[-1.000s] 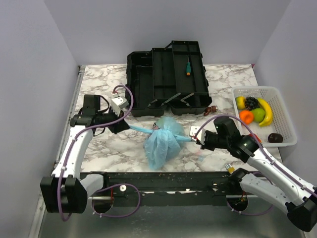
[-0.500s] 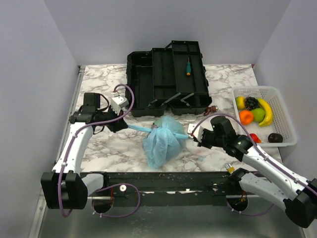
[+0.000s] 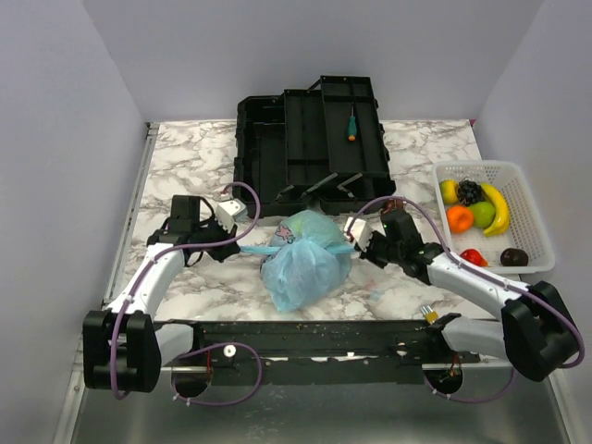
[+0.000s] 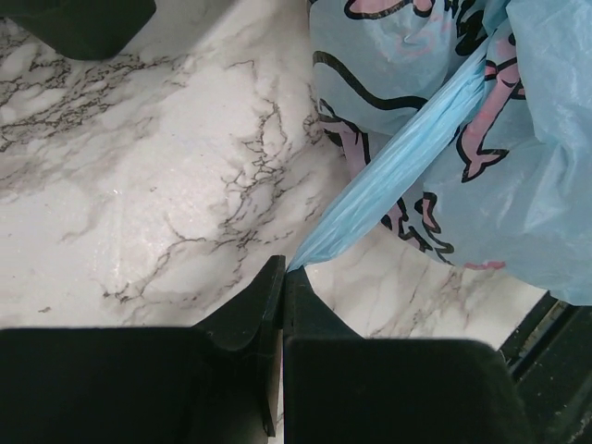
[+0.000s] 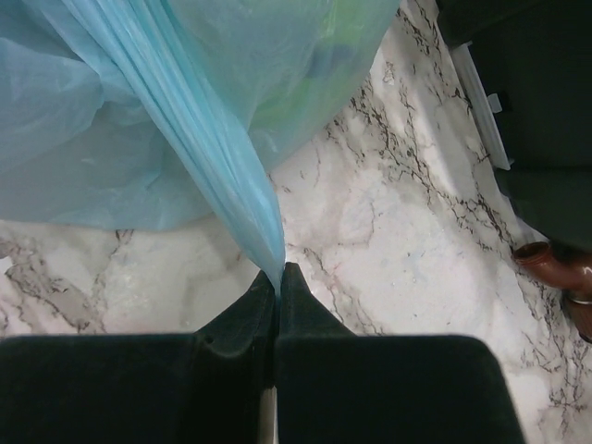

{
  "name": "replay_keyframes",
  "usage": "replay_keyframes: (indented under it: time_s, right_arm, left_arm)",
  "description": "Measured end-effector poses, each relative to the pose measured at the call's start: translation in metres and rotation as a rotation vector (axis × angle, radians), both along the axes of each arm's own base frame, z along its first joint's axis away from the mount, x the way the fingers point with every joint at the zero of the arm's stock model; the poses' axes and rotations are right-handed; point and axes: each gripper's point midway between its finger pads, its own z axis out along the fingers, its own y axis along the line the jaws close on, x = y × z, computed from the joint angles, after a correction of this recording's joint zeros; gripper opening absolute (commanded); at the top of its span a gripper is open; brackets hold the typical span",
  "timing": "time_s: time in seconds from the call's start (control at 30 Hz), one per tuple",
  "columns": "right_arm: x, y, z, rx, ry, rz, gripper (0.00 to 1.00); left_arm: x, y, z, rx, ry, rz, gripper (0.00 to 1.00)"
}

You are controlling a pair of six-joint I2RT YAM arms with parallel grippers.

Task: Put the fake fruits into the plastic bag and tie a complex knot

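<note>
The light-blue plastic bag (image 3: 305, 264) with pink and dark print lies bulging at the table's near middle. My left gripper (image 3: 248, 248) is shut on a twisted tail of the bag (image 4: 388, 176), just left of the bag. On the bag's right side, my right gripper (image 3: 356, 242) is shut on the other tail (image 5: 213, 148). The tails meet in bunched plastic at the bag's top (image 3: 289, 237); I cannot tell whether a knot sits there. Something green (image 5: 342, 37) shows through the plastic. Several fake fruits (image 3: 476, 215) lie in the white basket (image 3: 518, 171) at the right.
An open black toolbox (image 3: 314, 148) stands behind the bag, with a green-handled screwdriver (image 3: 351, 125) in it. A small brown object (image 3: 396, 203) lies by the toolbox's right corner, close to my right wrist. The black rail (image 3: 305, 338) runs along the near edge.
Both grippers have moved down, each still holding its tail. The tails are still stretched out sideways, and the bag now sits rounder and wider.
</note>
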Motion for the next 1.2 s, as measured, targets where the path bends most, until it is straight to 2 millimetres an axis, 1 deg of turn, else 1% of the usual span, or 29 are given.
replay_keyframes:
  time_s: [0.17, 0.23, 0.33, 0.4, 0.47, 0.5, 0.53, 0.6, 0.67, 0.7, 0.73, 0.8, 0.87, 0.93, 0.97, 1.03, 1.1, 1.17, 1.2]
  right_arm:
    - [0.008, -0.003, -0.016, -0.003, -0.001, -0.023, 0.01]
    - [0.010, -0.002, -0.018, 0.000, 0.001, -0.028, 0.01]
    - [0.011, -0.001, -0.012, 0.014, 0.004, -0.041, 0.01]
    - [0.013, 0.001, 0.003, 0.033, 0.013, -0.052, 0.01]
    - [0.018, 0.004, 0.032, 0.074, -0.001, -0.062, 0.01]
    - [0.020, 0.006, 0.051, 0.100, -0.015, -0.066, 0.01]
    - [0.024, 0.007, 0.072, 0.129, -0.036, -0.072, 0.01]
    - [0.028, 0.011, 0.113, 0.186, -0.076, -0.067, 0.01]
    - [0.026, 0.017, 0.147, 0.235, -0.099, -0.033, 0.01]
    - [0.024, 0.021, 0.160, 0.255, -0.107, -0.014, 0.01]
    - [0.021, 0.023, 0.169, 0.271, -0.108, 0.001, 0.01]
    - [0.015, 0.024, 0.178, 0.285, -0.105, 0.018, 0.01]
    - [0.010, 0.022, 0.178, 0.279, -0.092, 0.018, 0.01]
    - [0.005, 0.019, 0.174, 0.268, -0.075, 0.016, 0.01]
    - [0.003, 0.017, 0.172, 0.261, -0.073, 0.014, 0.01]
    - [-0.002, 0.011, 0.163, 0.240, -0.073, 0.008, 0.01]
    - [-0.009, 0.006, 0.146, 0.213, -0.059, 0.013, 0.01]
    - [-0.015, 0.001, 0.135, 0.204, -0.069, 0.024, 0.01]
    - [-0.017, -0.001, 0.128, 0.197, -0.068, 0.030, 0.01]
  left_arm:
    - [0.010, 0.000, -0.001, 0.013, -0.040, 0.003, 0.00]
    - [0.013, 0.001, -0.001, 0.022, -0.053, 0.004, 0.00]
    - [0.013, 0.002, 0.000, 0.026, -0.055, 0.003, 0.00]
    - [0.011, 0.001, 0.010, 0.021, -0.068, 0.006, 0.00]
    - [0.013, 0.000, 0.034, 0.009, -0.118, 0.012, 0.00]
    - [0.014, -0.002, 0.053, -0.001, -0.161, 0.014, 0.00]
    - [0.016, -0.005, 0.076, -0.012, -0.213, 0.010, 0.00]
    - [0.018, -0.018, 0.127, -0.050, -0.327, -0.015, 0.00]
    - [0.013, -0.033, 0.176, -0.111, -0.424, -0.059, 0.00]
    - [0.008, -0.040, 0.198, -0.143, -0.466, -0.086, 0.00]
    - [0.004, -0.044, 0.211, -0.166, -0.487, -0.102, 0.00]
    - [0.000, -0.048, 0.225, -0.191, -0.505, -0.119, 0.00]
    - [-0.001, -0.048, 0.228, -0.190, -0.500, -0.125, 0.00]
    - [0.004, -0.043, 0.222, -0.174, -0.480, -0.114, 0.00]
    - [0.009, -0.038, 0.216, -0.163, -0.459, -0.097, 0.00]
    - [0.021, -0.026, 0.203, -0.140, -0.418, -0.058, 0.00]
    - [0.030, -0.012, 0.182, -0.120, -0.359, -0.024, 0.00]
    - [0.027, -0.007, 0.155, -0.122, -0.294, -0.031, 0.00]
    - [0.025, -0.007, 0.147, -0.121, -0.280, -0.038, 0.00]
